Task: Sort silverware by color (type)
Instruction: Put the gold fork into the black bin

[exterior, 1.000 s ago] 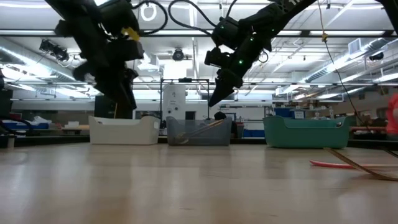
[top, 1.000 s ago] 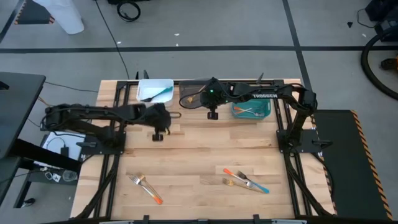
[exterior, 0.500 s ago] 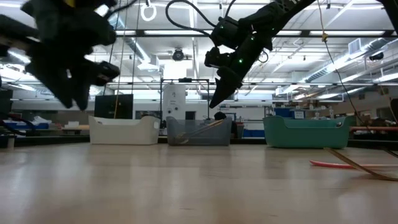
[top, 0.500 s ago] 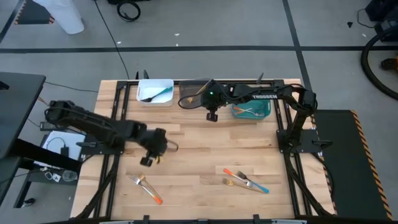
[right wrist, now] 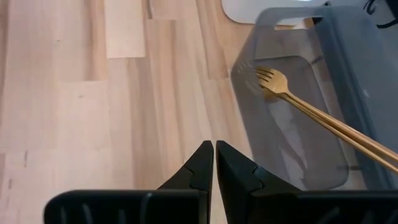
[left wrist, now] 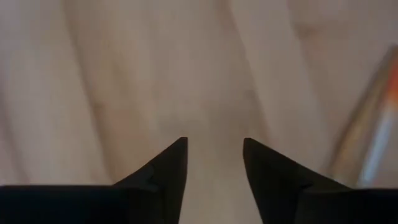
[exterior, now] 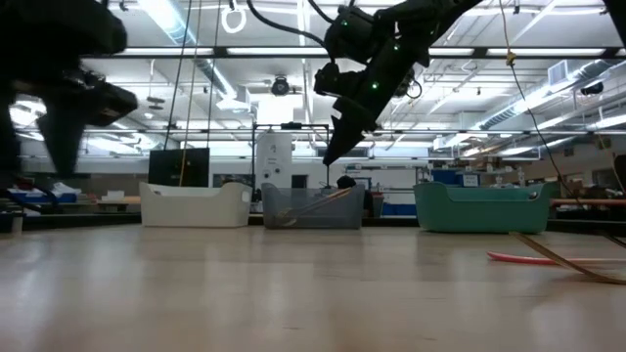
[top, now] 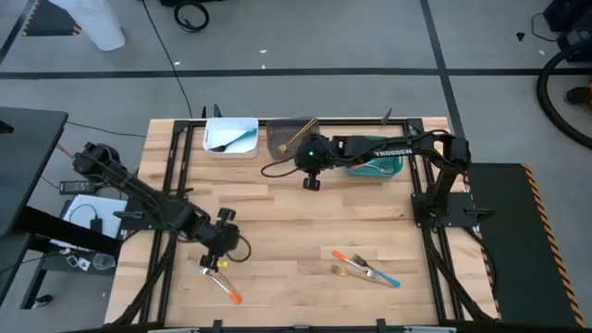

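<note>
The left gripper is a dark smear in the low view. Beside its fingers, a blurred streak runs off frame, the orange-handled fork.

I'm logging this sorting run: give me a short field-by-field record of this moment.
left tool: open, low over the orange-handled fork at the table's front left
right tool: shut, empty, raised in front of the grey bin
grey bin contents: golden fork
white bin: blue-handled piece inside
still unsorted: fork cluster at front right
</note>
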